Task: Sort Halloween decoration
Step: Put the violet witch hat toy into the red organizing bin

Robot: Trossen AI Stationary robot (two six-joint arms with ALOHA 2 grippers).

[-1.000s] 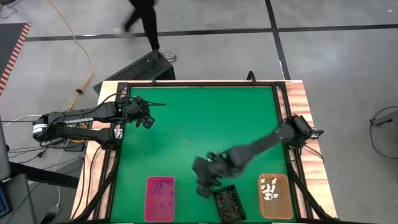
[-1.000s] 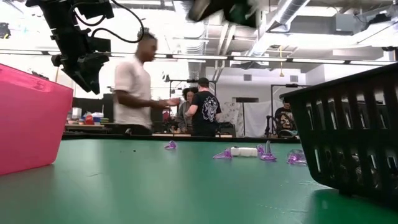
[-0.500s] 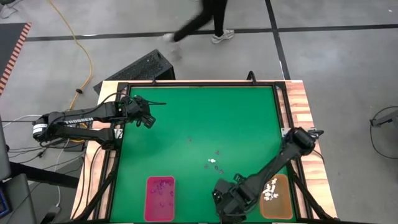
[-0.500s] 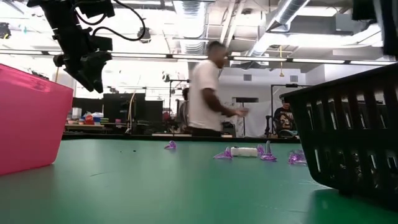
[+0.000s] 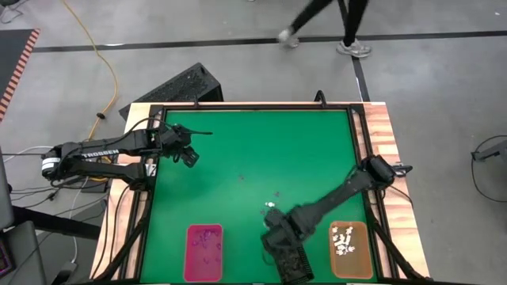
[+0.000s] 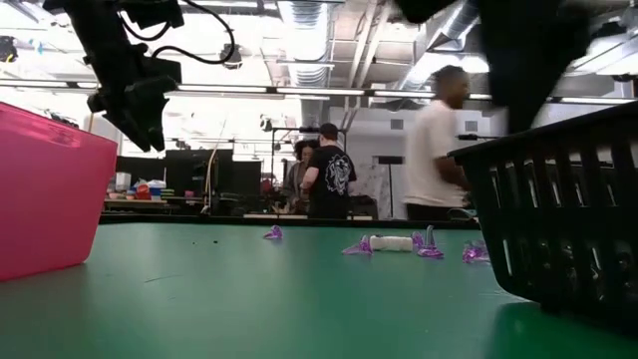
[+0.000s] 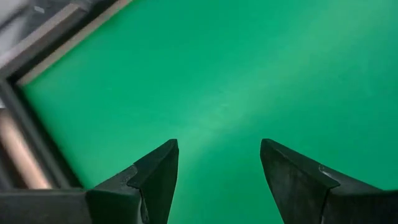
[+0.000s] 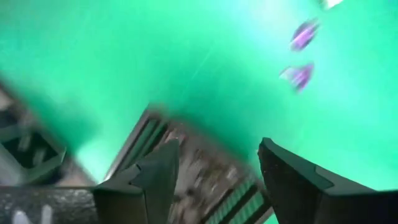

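A few tiny Halloween decorations lie on the green mat: a white one (image 5: pixel 271 206) and purple ones (image 5: pixel 277 192), which the low view shows as purple bits (image 6: pixel 357 246) and a white bit (image 6: pixel 391 242). More white ones lie in the orange tray (image 5: pixel 350 249), and purple ones in the pink tray (image 5: pixel 203 252). My right gripper (image 8: pixel 217 162) hangs open, pointing down over the black tray (image 8: pixel 193 171), with nothing between its fingers. My left gripper (image 7: pixel 219 155) is open and empty above bare mat at the far left (image 5: pixel 188 155).
The three trays stand in a row along the near edge, the black one (image 5: pixel 291 260) between pink and orange. A dark raised frame (image 5: pixel 253 107) borders the mat. The mat's middle and far part hold only scattered trinkets. People move beyond the far edge (image 6: pixel 324 179).
My right gripper has swung from the mat beside the black tray toward the near edge, over that tray, tipping more steeply down and rolling at the wrist. With the arm gone from above them, the trinkets at mid-mat have come into sight. A person has walked rightward past the far edge.
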